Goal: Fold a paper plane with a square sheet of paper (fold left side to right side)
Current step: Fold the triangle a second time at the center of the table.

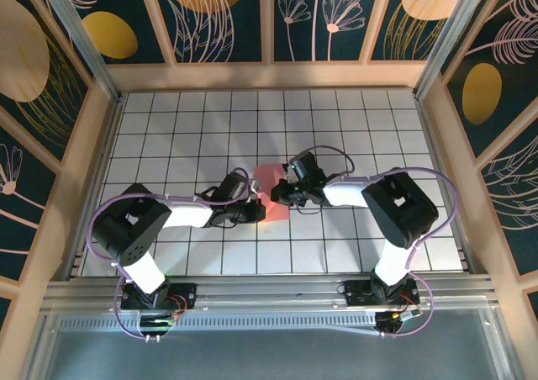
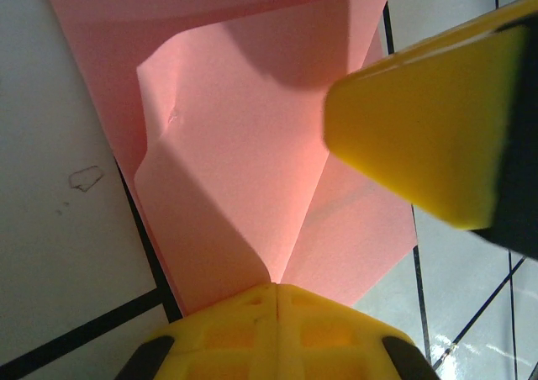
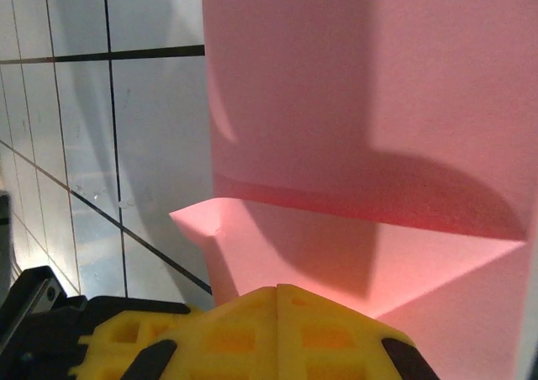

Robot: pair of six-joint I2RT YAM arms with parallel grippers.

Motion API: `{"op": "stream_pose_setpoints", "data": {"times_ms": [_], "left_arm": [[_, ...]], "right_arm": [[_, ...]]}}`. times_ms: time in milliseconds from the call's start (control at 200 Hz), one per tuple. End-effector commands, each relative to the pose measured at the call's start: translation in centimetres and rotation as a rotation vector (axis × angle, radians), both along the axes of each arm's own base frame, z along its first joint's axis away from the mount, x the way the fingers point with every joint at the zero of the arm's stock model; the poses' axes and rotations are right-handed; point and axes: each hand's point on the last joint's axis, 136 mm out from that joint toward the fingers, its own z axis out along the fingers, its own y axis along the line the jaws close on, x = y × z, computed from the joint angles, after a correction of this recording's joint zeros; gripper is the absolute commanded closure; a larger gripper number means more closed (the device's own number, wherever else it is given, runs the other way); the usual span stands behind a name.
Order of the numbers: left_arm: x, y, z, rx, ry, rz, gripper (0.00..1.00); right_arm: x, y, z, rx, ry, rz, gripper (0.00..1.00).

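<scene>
The square sheet of paper [image 1: 271,181] is pink-red and lies partly folded on the white tiles at mid-table, between the two grippers. My left gripper [image 1: 255,202] is shut on it. In the left wrist view the jaws [image 2: 276,286] meet on a raised, curved flap of the sheet [image 2: 227,145], which runs to a point at their seam. My right gripper [image 1: 282,192] is shut over the sheet's right side. In the right wrist view its closed tips [image 3: 277,289] sit above the folded layers [image 3: 353,102], and I cannot see paper pinched between them. A paper plane is not in view.
The table [image 1: 168,128] is white tile with black grid lines, ringed by wooden posts and patterned walls [image 1: 252,18]. A metal rail [image 1: 269,292] runs along the near edge by the arm bases. One yellow finger of the right gripper [image 2: 420,119] hangs close over the paper.
</scene>
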Motion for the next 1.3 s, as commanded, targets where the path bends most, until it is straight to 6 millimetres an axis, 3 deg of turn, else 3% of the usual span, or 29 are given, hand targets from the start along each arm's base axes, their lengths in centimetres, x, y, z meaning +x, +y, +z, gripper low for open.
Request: {"op": "stream_pose_setpoints", "data": {"times_ms": [0, 185, 205, 365, 691, 716, 976, 1296], "left_arm": [[-2.9, 4.0, -4.5, 0.186, 0.133, 0.037, 1.00], [-2.7, 3.6, -4.1, 0.171, 0.131, 0.031, 1.00], [-2.3, 3.3, -3.1, 0.147, 0.107, 0.032, 1.00], [-1.1, 1.7, -0.9, 0.090, 0.074, 0.025, 1.00], [0.8, -1.0, 1.3, 0.013, 0.042, -0.014, 1.00], [0.8, -1.0, 0.3, 0.029, 0.060, -0.015, 1.00], [1.2, -0.9, -0.9, 0.065, 0.064, -0.015, 1.00], [-1.2, 0.9, -2.4, 0.103, 0.092, -0.046, 1.00]], "right_arm": [[0.9, 1.3, 0.4, 0.034, -0.013, -0.004, 1.00], [1.0, -0.1, -2.3, -0.077, 0.018, -0.027, 1.00], [0.9, -0.3, -2.6, -0.090, 0.022, -0.028, 1.00], [0.0, -1.7, -4.4, -0.172, 0.066, -0.032, 1.00], [-0.9, -1.9, -4.7, -0.165, 0.083, -0.019, 1.00], [-0.9, -1.9, -4.7, -0.163, 0.082, -0.018, 1.00], [-1.0, -1.8, -4.7, -0.163, 0.087, -0.016, 1.00], [-1.0, -2.3, -5.3, -0.195, 0.097, -0.019, 1.00]]}}
